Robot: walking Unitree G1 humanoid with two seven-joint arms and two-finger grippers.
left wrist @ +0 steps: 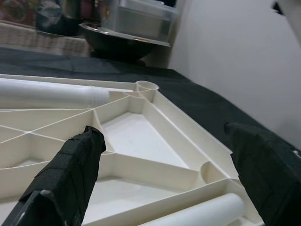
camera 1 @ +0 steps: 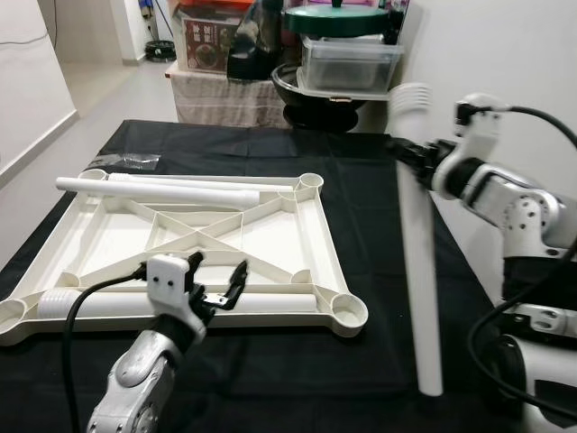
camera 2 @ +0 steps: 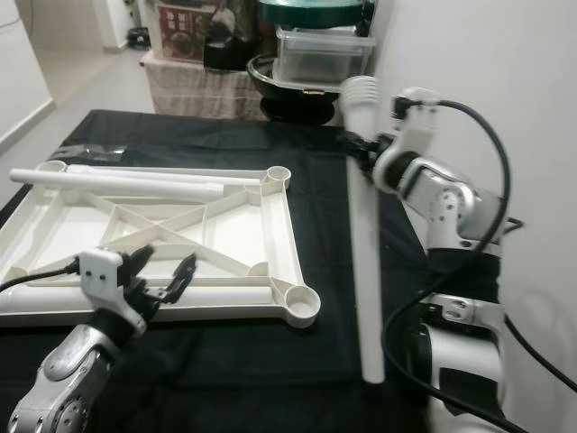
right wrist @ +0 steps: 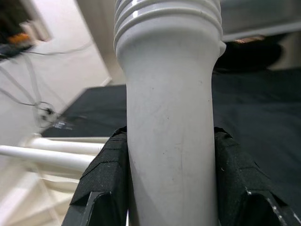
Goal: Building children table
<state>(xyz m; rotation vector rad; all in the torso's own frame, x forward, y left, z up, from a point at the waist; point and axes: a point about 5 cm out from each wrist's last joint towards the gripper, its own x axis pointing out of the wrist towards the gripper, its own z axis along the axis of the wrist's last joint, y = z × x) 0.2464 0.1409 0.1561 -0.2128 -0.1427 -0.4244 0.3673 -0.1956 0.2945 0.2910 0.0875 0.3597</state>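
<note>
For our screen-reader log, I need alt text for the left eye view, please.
The right pincer grips a long white plastic table leg near its threaded top, holding it upright over the black cloth. The open left pincer hovers above the white upturned plastic tabletop, where further white legs lie.

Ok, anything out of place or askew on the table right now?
Nothing damaged or spilled. The right gripper holds a table leg near its threaded end, clear of the upturned tabletop. Three more legs lie loose in it. The left gripper hovers open.
</note>
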